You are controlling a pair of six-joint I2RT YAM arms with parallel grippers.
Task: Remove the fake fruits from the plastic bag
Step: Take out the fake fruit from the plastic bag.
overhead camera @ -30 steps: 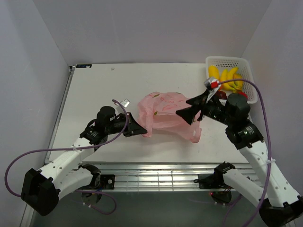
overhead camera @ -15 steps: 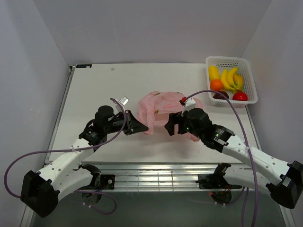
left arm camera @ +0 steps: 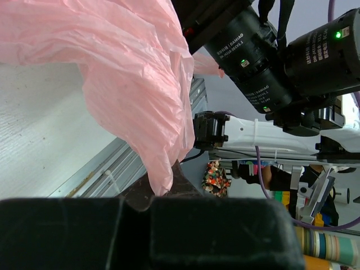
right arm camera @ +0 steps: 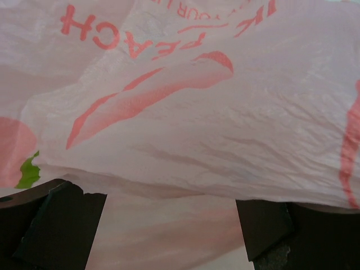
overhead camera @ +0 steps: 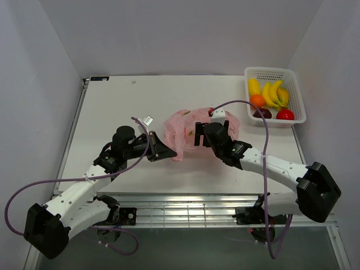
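Note:
The pink plastic bag [overhead camera: 184, 130] lies crumpled at the middle of the table. My left gripper [overhead camera: 163, 152] is shut on its left edge; in the left wrist view the pink film [left arm camera: 135, 84] hangs pinched in the gripper [left arm camera: 160, 194]. My right gripper [overhead camera: 197, 135] is open, low against the bag's right side. In the right wrist view the bag [right arm camera: 185, 107] fills the frame between the spread jaws of the gripper [right arm camera: 169, 225]. A banana bunch [overhead camera: 274, 93], an orange [overhead camera: 257, 100], a dark purple fruit [overhead camera: 261, 113] and a red apple [overhead camera: 285, 114] lie in the basket. What the bag holds is hidden.
The white perforated basket [overhead camera: 271, 72] stands at the back right corner, close to the right wall. The right arm's purple cable [overhead camera: 247, 107] loops over the table between bag and basket. The table's front edge and metal rail [overhead camera: 185, 199] run beneath both arms, at their bases.
My right arm has dropped from a raised pose by the basket and swung left, bringing its open gripper against the bag. My left gripper has kept its hold, barely moving.

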